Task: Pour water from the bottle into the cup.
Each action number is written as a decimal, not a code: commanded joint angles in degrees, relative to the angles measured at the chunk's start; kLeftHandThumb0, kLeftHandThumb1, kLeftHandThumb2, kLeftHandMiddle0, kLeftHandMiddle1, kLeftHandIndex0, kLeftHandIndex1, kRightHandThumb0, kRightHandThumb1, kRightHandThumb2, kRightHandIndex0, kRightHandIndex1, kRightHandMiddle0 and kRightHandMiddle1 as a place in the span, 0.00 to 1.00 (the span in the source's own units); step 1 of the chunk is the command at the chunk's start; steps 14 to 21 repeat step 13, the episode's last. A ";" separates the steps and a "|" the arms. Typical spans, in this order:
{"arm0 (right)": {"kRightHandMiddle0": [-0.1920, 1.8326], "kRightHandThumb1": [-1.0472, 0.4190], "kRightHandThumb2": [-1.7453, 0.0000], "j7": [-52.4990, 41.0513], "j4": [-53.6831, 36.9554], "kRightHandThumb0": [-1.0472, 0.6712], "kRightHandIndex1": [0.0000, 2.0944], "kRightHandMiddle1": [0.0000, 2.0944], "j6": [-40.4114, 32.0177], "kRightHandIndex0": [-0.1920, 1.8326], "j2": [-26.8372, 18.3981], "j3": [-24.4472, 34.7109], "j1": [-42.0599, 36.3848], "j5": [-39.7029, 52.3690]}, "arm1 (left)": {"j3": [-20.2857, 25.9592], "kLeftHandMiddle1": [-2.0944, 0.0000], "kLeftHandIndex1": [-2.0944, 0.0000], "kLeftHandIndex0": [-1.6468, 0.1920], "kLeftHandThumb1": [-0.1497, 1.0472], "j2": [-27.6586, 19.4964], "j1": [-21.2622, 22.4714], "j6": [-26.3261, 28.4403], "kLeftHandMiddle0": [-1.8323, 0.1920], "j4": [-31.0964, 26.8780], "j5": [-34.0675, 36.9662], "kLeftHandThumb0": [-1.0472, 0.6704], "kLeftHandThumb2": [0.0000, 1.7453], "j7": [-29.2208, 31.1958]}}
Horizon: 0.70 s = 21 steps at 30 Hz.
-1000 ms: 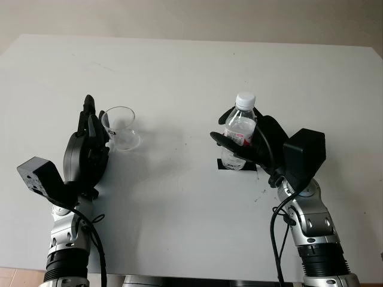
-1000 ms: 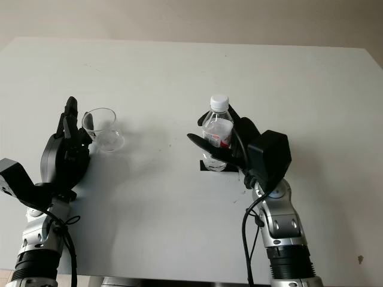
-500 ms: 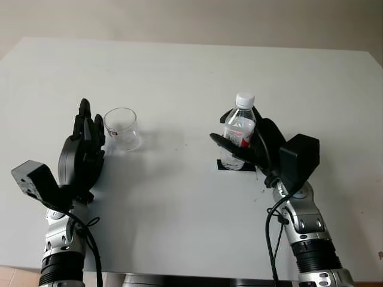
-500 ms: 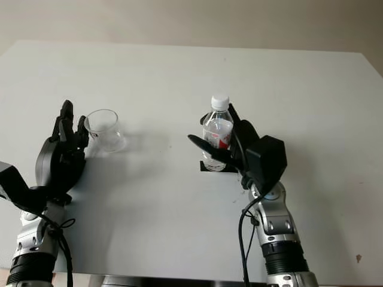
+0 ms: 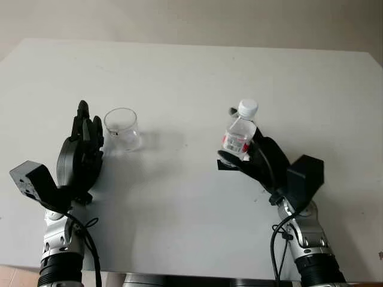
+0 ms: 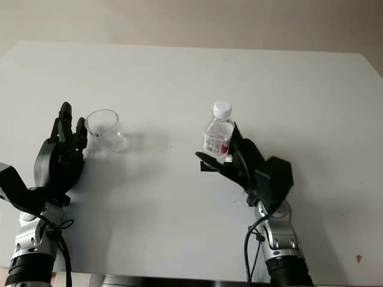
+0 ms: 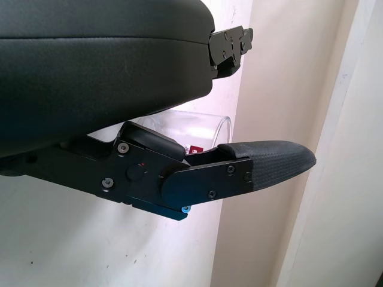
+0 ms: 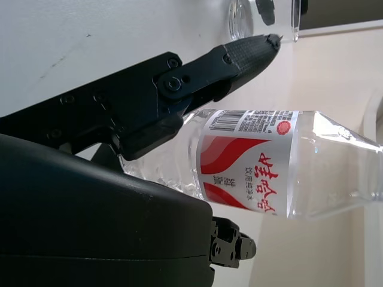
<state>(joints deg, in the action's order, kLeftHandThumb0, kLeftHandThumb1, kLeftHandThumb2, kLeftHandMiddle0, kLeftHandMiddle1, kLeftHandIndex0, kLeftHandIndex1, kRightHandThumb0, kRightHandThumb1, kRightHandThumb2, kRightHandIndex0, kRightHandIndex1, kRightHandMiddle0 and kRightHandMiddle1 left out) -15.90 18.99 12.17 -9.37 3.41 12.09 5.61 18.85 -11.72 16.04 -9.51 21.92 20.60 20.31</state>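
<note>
1. The right robot hand (image 5: 254, 158), right of frame centre, opens its fingers, letting go of the bottle (image 5: 240, 134), which is capped and tilted.
2. The left robot hand (image 5: 84, 146), holding nothing, stands open just beside the cup (image 5: 122, 128), centre-left on the tabletop (image 5: 179, 78).

Lab-like room: bare white table (image 5: 191, 66), plain wall (image 5: 191, 18)

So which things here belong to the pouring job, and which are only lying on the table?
For the job:
- bottle, capped, tilted, released by the opening right hand
- cup, upright on the table
- left hand, open, beside the cup

Just there:
- black marker patch under the bottle
- white table
</note>
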 commanded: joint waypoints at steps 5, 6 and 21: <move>0.00 0.05 0.96 2.99 1.08 0.04 0.00 0.00 2.70 0.00 0.66 1.48 -3.43 -0.42 | -0.14 0.99 1.00 1.00 1.00 0.09 -0.77 -0.14 1.00 1.26 -0.11 0.11 0.33 0.11; 0.00 0.05 0.96 3.43 1.28 0.04 0.00 0.00 3.05 0.00 0.79 1.60 -3.37 -0.56 | -0.19 0.99 1.00 1.00 1.00 0.04 -0.73 -0.24 1.00 1.37 -0.14 0.11 0.33 0.29; 0.00 0.04 0.97 5.98 2.41 0.03 0.00 0.00 5.10 0.00 1.68 1.46 -2.70 -1.41 | -0.37 1.00 1.00 1.00 1.00 0.01 -0.60 -0.16 1.00 1.13 -0.06 0.11 0.34 0.53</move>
